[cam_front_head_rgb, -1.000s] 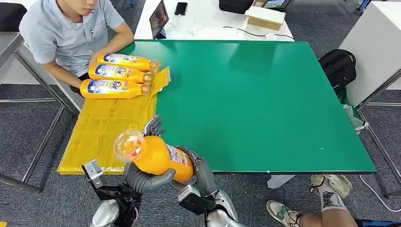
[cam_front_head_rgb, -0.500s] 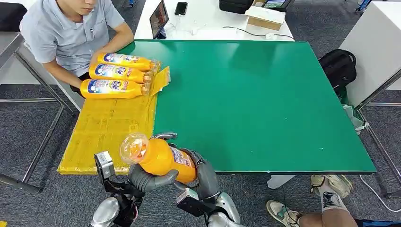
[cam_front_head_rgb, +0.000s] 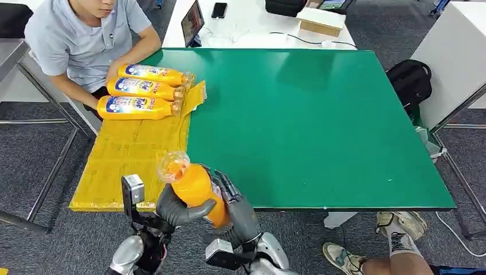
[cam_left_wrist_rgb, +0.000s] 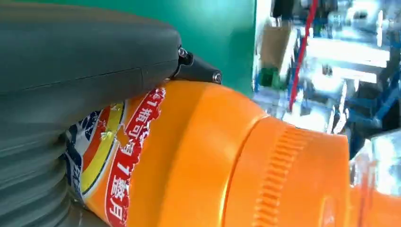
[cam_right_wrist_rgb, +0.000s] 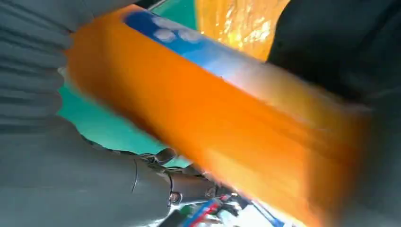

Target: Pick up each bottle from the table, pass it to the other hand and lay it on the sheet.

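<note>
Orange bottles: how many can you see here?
4. Three bottles lie side by side at the far end of the yellow sheet; one bottle is held between the robot's left hand and right hand.

Sheet [cam_front_head_rgb: 129,152] bare nearside (3 bottles [cam_front_head_rgb: 139,107] crowd far end).

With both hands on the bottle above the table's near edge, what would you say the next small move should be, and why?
Probably the right hand should let go. The left hand already wraps the bottle, so the pass looks nearly made, and the sheet with three laid bottles is on the left side. Whether the left hand's hold is firm enough cannot be told.
</note>
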`<state>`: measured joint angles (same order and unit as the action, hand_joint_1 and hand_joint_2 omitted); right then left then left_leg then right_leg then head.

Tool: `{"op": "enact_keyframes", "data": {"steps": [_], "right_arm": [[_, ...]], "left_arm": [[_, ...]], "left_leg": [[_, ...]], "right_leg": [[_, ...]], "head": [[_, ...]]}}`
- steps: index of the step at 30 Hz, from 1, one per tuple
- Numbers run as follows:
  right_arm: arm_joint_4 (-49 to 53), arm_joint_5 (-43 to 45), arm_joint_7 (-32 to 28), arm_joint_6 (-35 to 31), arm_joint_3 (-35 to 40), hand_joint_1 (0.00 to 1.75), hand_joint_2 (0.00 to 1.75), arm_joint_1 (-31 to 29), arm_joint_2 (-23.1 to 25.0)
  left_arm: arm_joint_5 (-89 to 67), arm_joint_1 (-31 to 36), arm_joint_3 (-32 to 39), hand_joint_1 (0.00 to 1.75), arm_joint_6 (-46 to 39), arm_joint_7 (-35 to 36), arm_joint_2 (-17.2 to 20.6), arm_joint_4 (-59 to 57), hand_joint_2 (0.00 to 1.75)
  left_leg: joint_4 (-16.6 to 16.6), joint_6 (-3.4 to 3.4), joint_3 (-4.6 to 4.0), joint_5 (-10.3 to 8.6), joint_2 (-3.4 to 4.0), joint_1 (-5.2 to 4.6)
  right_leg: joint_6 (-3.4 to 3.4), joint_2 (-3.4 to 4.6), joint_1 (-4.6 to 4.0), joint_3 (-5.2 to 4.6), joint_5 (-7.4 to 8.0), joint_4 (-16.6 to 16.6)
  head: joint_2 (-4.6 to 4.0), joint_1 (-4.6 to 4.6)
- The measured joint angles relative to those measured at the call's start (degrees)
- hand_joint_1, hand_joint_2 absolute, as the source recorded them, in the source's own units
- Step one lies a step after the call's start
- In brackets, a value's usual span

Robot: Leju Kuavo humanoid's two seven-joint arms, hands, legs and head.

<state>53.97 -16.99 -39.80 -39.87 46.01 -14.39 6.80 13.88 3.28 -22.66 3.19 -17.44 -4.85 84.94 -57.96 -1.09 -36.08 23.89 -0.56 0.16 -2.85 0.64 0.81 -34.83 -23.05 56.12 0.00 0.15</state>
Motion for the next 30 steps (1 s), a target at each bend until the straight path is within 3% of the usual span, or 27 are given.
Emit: {"op": "enact_keyframes", "data": {"steps": [11, 15, 23, 30], "right_arm": [[2.24, -2.46, -0.24, 0.00, 0.39, 0.00, 0.00, 0.35, -0.83], [6.60, -2.64, -0.24, -0.02, 0.66, 0.00, 0.00, 1.37, -1.90], [9.49, -0.26, -0.24, -0.02, 0.74, 0.00, 0.00, 1.91, -3.13], [10.86, 3.21, -0.24, 0.00, 2.99, 0.00, 0.00, 1.68, -3.82]], "left_arm": [[-1.48, 3.81, 10.72, 1.75, -12.02, -3.51, 0.26, -1.51, 1.75], [-15.52, 6.02, 11.69, 1.75, -19.20, -5.31, 1.79, -2.45, 1.75], [-40.77, 9.32, 10.75, 1.75, -22.86, -0.74, 7.35, -5.07, 1.75], [-58.41, 13.47, 7.63, 1.75, -18.54, 3.50, 12.50, -11.97, 1.75]], "left_leg": [[0.00, 0.02, 0.00, -0.02, -0.05, 0.01], [0.00, 0.02, -0.01, -0.02, -0.02, 0.01], [0.00, 0.03, 0.01, -0.02, 0.04, 0.03], [0.00, 0.03, 0.01, -0.05, 0.04, 0.03]], "right_leg": [[0.00, 0.00, 0.00, 0.01, 0.00, 0.01], [0.00, 0.00, 0.00, 0.00, 0.00, 0.01], [0.02, 0.02, -0.01, -0.02, 0.02, 0.02], [0.02, 0.01, -0.01, -0.02, 0.02, 0.03]], "head": [[0.00, 0.00], [0.00, 0.02], [0.00, 0.02], [0.00, 0.02]]}}
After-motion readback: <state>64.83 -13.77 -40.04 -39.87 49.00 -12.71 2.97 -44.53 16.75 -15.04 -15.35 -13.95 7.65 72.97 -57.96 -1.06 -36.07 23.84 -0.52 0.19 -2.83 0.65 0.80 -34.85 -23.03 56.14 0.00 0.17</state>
